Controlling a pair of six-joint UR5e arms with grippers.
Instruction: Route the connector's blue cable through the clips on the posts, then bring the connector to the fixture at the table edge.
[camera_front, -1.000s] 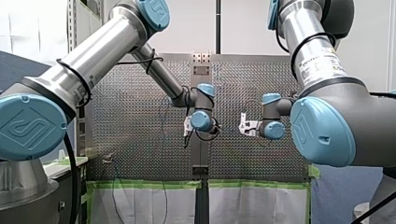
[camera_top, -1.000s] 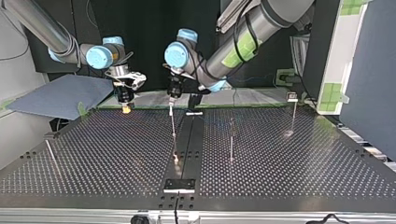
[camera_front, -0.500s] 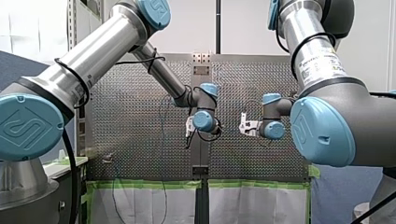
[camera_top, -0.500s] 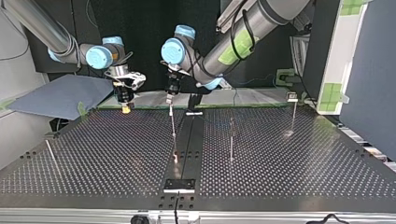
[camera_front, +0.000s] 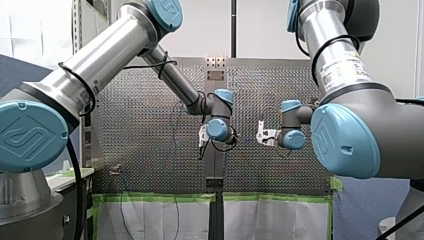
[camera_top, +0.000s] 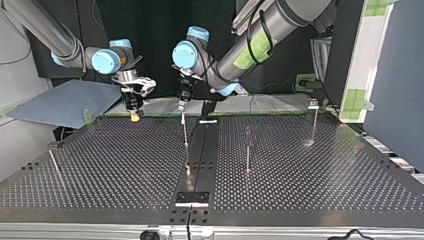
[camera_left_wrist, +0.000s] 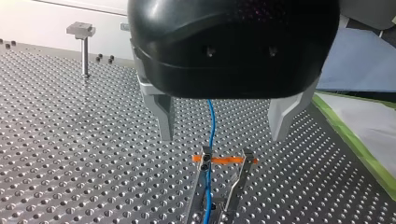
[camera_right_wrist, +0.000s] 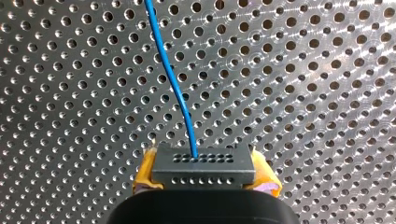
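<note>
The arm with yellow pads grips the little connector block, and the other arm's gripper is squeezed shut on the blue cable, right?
Not quite: my left gripper is open. The left wrist view shows its fingers apart, the blue cable running between them. My right gripper does grip the connector with yellow pads.

Two grippers were counted in the top view: my right gripper (camera_top: 134, 117) and my left gripper (camera_top: 182, 106). One perforated table (camera_top: 100, 165) was seen, with four thin posts standing on it: the leftmost post (camera_top: 54, 165), the middle post (camera_top: 185, 135), the third post (camera_top: 247, 152) and the rightmost post (camera_top: 314, 125). One black rail (camera_top: 202, 150) was counted down the table's middle, and one plate (camera_top: 192, 197) at its near end. One grey sheet (camera_top: 65, 102) was seen beyond the table. In the wrist views one connector (camera_right_wrist: 203, 165), one blue cable (camera_right_wrist: 173, 79) and one clip (camera_left_wrist: 239, 182) were counted. Two prongs (camera_left_wrist: 200, 186) and one orange band (camera_left_wrist: 229, 160) were seen on the clip, two metal fingers (camera_left_wrist: 164, 116) on my left gripper, and two yellow pads (camera_right_wrist: 145, 172) on my right.
</note>
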